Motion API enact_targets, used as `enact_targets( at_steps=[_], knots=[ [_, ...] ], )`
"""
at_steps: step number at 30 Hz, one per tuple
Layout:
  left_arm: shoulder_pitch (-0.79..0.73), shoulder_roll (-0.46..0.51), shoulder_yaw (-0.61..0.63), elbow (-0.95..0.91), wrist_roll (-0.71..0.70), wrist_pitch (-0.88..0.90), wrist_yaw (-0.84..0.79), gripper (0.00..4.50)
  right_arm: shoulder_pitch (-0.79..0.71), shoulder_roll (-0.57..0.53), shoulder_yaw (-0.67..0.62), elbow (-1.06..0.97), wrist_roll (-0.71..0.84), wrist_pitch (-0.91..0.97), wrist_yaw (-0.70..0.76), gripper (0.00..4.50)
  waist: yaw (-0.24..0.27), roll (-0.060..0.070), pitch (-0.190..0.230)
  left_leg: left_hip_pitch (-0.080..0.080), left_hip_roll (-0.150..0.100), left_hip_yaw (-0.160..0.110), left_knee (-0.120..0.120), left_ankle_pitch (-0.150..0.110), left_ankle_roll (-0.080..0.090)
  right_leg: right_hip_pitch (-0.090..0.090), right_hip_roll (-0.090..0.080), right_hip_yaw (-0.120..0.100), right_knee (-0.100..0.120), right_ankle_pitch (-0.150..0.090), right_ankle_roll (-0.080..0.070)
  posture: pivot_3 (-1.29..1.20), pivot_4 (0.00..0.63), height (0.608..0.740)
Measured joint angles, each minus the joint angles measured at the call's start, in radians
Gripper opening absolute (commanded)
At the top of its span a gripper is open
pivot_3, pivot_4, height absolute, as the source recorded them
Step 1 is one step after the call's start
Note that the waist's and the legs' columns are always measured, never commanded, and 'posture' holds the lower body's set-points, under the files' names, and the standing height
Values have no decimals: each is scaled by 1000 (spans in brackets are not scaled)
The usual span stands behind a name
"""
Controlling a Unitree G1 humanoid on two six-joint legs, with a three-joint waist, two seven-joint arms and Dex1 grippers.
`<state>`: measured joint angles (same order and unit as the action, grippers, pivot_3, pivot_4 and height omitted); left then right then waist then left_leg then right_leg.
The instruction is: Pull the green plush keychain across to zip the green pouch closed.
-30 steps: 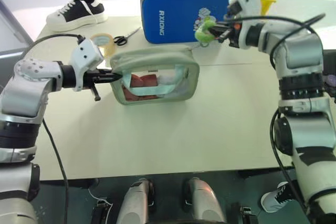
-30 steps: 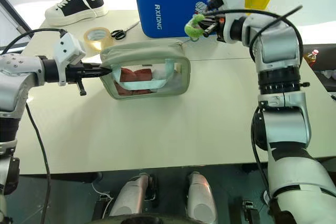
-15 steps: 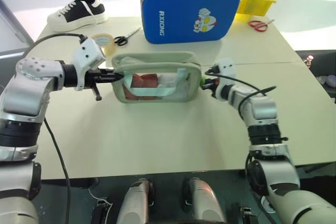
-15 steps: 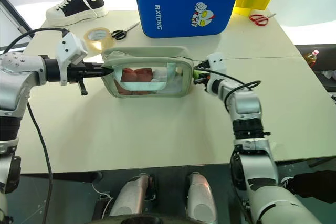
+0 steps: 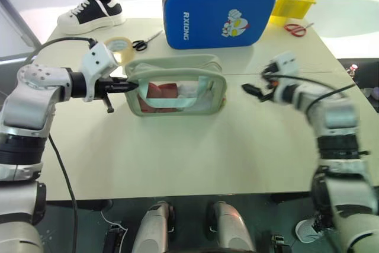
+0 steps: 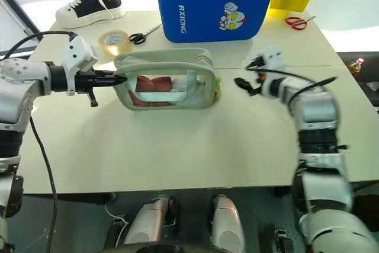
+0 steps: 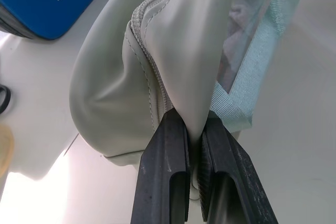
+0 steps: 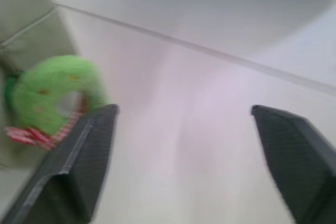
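Note:
The green pouch (image 5: 173, 85) stands upright mid-table, red contents showing through its clear side. My left gripper (image 5: 129, 86) is shut on the fabric at the pouch's left end (image 7: 173, 77), where the zipper seam looks joined. The green plush keychain (image 8: 51, 97), a fuzzy lime ring with a red-checked bow, hangs at the pouch's right end (image 6: 217, 87). My right gripper (image 5: 254, 83) is open a short way right of the keychain, touching nothing. Its two fingers (image 8: 79, 166) stand wide apart above the bare table.
A blue hard case (image 5: 216, 13) stands behind the pouch. A tape roll (image 5: 118, 45), black scissors (image 5: 145, 41) and a sneaker (image 5: 89, 13) lie at the back left. A yellow bin (image 5: 293, 1) and red scissors (image 5: 294, 28) sit at the back right.
My right gripper brought the keychain down from near the blue case to the pouch's right end, let go, opened and drew back right. The left gripper kept its hold.

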<state>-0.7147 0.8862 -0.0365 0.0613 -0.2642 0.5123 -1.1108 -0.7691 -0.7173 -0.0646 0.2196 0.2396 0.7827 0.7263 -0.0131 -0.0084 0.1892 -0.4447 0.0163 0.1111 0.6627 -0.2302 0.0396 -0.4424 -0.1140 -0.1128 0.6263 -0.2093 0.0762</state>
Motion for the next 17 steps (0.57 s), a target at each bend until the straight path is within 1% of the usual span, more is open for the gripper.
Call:
enact_targets(
  at_steps=[2, 5, 7, 8, 10, 11, 12, 15, 17],
  knots=[
    [0, 1, 1, 3, 0, -3, -2, 0, -4, -129, 20, -28, 35, -15, 184, 4461, 0, 0, 0, 0, 0, 0, 0, 0, 0, 0, 0, 0, 0, 0, 0, 0, 150, 740],
    [0, 3, 5, 8, -7, -1, -15, 1105, -4, -243, 34, -141, 139, -3, 428, 4500, -3, 0, 0, 0, 1, 0, 0, 0, 0, 0, 1, 0, -1, 0, 1, 0, 150, 740],
    [-1, 2, 12, 12, -20, 6, -26, 2030, -28, -251, 36, -202, 202, 32, 502, 4500, -4, 0, 0, 0, 2, 0, 1, 0, 0, 0, 0, 0, -1, 0, 1, 0, 150, 740],
    [-4, 2, 16, 15, -32, 12, -34, 2651, -44, -248, 38, -230, 234, 59, 521, 4500, -3, 0, 0, 0, 2, 0, 1, 0, 0, 0, -1, 0, -1, 0, 0, 0, 150, 740],
    [-17, 3, 31, 17, -65, 41, -50, 3609, -94, -239, 45, -272, 280, 103, 530, 4500, 0, 0, 0, 0, 2, 0, 1, 0, -1, 0, -3, 0, -1, -1, -1, 0, 150, 740],
    [-33, 4, 43, 21, -87, 64, -56, 4282, -123, -234, 46, -285, 297, 121, 526, 4500, 2, 0, 0, -1, 2, -1, 1, 0, -1, -1, -3, 0, -2, -1, -1, 0, 150, 740],
    [-46, 6, 60, 27, -102, 77, -56, 4433, -143, -229, 46, -295, 307, 131, 519, 4500, 4, 0, 0, -2, 2, -1, 1, -1, -2, -1, -3, -1, -4, -1, -1, 0, 150, 740],
    [-135, 23, 121, 85, -137, 140, -23, 4433, -182, -209, 46, -301, 333, 162, 488, 4500, 6, -1, 0, -5, 1, -2, 1, -2, -1, -1, -4, -2, -8, 0, -2, 0, 150, 740],
    [-186, 56, 164, 121, -159, 170, -17, 4433, -196, -205, 46, -300, 340, 172, 473, 4500, 3, -1, 0, -5, 0, -1, 1, -2, 3, -1, -4, -2, -8, 1, 0, 0, 150, 740]
  ],
)
